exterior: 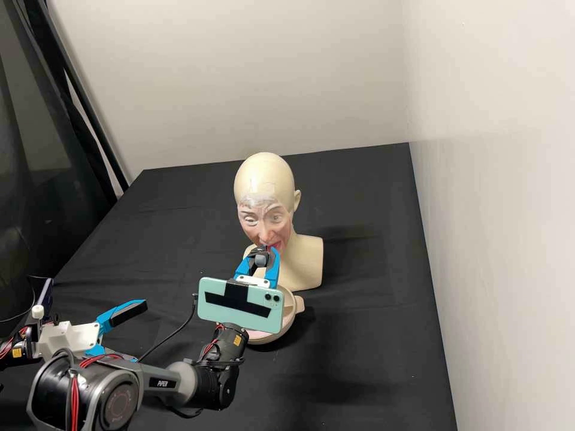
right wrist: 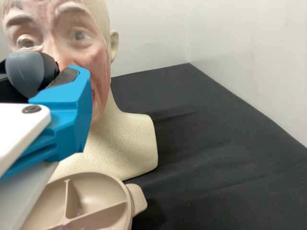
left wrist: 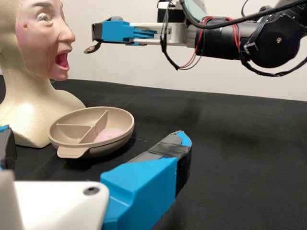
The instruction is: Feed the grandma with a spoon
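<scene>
You see a black bench (exterior: 371, 269) covered with a dark cloth. Plain white walls (exterior: 239, 78) close it along the far edge and the right edge, and a dark panel (exterior: 36, 149) stands along the left edge.

The mannequin head (exterior: 266, 203) (the grandma of the task) stands upright about in the middle of the bench, with the mouth wide open, and it faces the near edge. A beige divided bowl (left wrist: 110, 143) lies just beside its bust on the near side. Something pink (left wrist: 109, 135) is in one compartment.

The right gripper (exterior: 259, 266) is raised before the face, and its two blue fingers are clamped on the thick grey handle of the spoon (left wrist: 92, 48). The tip of the spoon is just before the open mouth and apart from it. A mint-green phone (exterior: 239, 302) with black tape is fixed on this arm, behind the gripper.

The left gripper (exterior: 120, 326) is low over the near left corner of the bench, well apart from the head. Its fingers stand wide apart and hold nothing.
</scene>
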You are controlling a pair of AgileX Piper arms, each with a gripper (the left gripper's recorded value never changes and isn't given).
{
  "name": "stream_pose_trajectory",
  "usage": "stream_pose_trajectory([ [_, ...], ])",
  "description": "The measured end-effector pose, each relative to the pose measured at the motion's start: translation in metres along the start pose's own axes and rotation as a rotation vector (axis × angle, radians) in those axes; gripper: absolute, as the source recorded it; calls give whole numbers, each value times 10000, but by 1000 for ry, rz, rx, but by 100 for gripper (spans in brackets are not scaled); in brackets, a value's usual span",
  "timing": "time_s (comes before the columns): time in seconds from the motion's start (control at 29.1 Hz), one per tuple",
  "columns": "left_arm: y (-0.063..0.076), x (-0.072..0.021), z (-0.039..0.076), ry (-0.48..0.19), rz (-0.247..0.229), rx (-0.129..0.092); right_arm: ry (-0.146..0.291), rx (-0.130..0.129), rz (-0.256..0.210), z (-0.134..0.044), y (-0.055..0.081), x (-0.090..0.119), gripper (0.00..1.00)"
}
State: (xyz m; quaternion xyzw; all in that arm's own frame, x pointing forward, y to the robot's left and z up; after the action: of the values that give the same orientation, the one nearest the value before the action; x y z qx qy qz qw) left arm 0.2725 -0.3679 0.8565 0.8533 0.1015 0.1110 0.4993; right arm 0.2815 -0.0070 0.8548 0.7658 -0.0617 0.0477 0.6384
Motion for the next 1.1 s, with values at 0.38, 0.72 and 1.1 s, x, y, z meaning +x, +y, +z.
stream_pose_trajectory([
  [0.38, -5, 2, -1, 1, -2, 0, -22, -21, -32, -22, -150, 172, 0],
  [0.72, -27, 22, -7, 6, -9, -4, -23, -5, -5, -37, -143, 256, 0],
  [1.1, -29, 45, -4, 6, -9, -5, -12, -5, 3, -74, -117, 307, 0],
])
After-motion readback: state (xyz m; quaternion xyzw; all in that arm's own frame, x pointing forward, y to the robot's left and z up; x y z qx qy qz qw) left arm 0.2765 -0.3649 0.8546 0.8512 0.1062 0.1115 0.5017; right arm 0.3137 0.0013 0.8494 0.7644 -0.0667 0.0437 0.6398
